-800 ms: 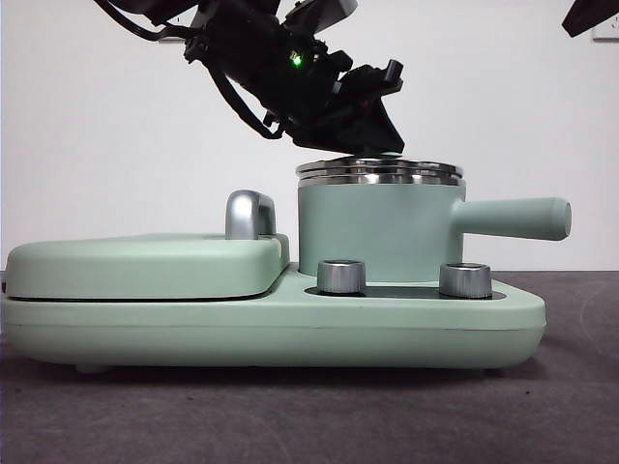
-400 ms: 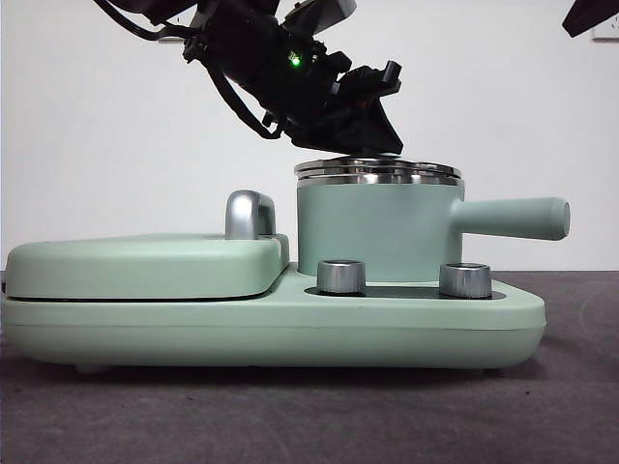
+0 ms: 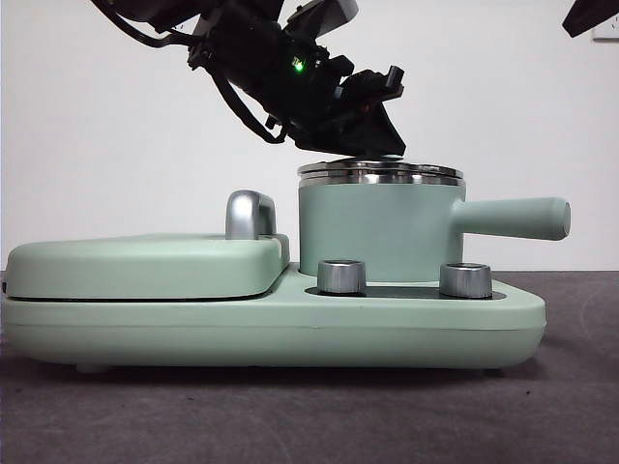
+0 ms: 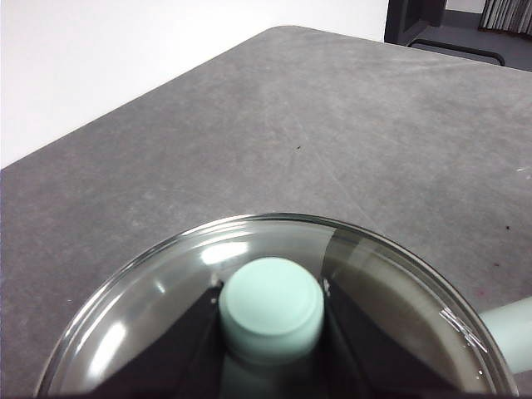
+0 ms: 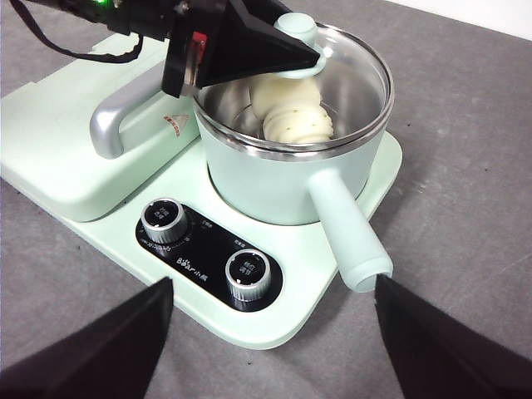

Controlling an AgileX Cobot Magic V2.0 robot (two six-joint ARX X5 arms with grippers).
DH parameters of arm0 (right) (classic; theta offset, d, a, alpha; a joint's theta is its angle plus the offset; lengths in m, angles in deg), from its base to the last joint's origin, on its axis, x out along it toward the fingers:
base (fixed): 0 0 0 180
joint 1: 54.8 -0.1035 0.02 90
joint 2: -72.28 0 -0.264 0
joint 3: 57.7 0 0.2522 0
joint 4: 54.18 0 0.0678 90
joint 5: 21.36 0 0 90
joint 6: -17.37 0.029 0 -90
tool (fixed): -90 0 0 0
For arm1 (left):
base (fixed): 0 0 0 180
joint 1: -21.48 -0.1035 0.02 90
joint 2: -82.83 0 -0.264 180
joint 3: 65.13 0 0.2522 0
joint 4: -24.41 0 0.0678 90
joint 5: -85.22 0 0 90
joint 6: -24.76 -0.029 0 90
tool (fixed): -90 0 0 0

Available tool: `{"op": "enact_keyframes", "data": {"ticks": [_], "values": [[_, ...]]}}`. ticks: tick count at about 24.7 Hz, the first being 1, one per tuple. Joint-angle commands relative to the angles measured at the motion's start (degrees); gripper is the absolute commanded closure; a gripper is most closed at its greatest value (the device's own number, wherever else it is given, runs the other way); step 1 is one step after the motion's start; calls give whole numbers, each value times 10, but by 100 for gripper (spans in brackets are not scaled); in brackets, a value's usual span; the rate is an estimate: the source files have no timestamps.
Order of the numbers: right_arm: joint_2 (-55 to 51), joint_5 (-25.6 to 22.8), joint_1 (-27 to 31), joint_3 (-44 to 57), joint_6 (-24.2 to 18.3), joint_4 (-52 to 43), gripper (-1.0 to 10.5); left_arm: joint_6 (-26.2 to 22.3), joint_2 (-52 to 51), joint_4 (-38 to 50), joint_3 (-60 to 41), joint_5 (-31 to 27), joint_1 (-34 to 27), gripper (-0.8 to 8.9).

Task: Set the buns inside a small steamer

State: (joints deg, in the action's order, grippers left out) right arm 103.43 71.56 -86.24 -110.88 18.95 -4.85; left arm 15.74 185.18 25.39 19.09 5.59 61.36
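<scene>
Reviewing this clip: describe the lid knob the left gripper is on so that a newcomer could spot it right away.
Start at the mint-green cooker base on the grey table and find the round pot with the long straight handle. On it sits a glass lid. The knob is the mint-green round cap at the lid's centre, pinched by the left gripper, unlike the two silver dials on the front panel.

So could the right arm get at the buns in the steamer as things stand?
Probably not. The glass lid sits on the small steamer over the buns, and the left gripper is closed on the lid's knob, its arm across the top. The right gripper hangs open, off to the side.
</scene>
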Motion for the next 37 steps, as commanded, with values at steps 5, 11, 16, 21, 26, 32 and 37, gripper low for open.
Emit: {"op": "enact_keyframes", "data": {"ticks": [5,11,16,21,26,32,37], "values": [[2,-2,-3,-2,6,-3,573,14,13,12,13,-1,3,803],[2,-2,-3,-2,5,-3,573,31,13,15,12,0,3,804],[2,-2,-3,-2,5,-3,573,31,15,21,12,0,3,803],[2,-2,-3,-2,5,6,573,26,29,32,11,0,4,803],[2,-2,-3,-2,5,22,573,25,43,31,11,0,9,803],[2,-2,-3,-2,5,21,573,7,38,-13,11,0,15,803],[2,-2,-3,-2,3,21,572,3,22,-49,11,-5,15,803]]}}
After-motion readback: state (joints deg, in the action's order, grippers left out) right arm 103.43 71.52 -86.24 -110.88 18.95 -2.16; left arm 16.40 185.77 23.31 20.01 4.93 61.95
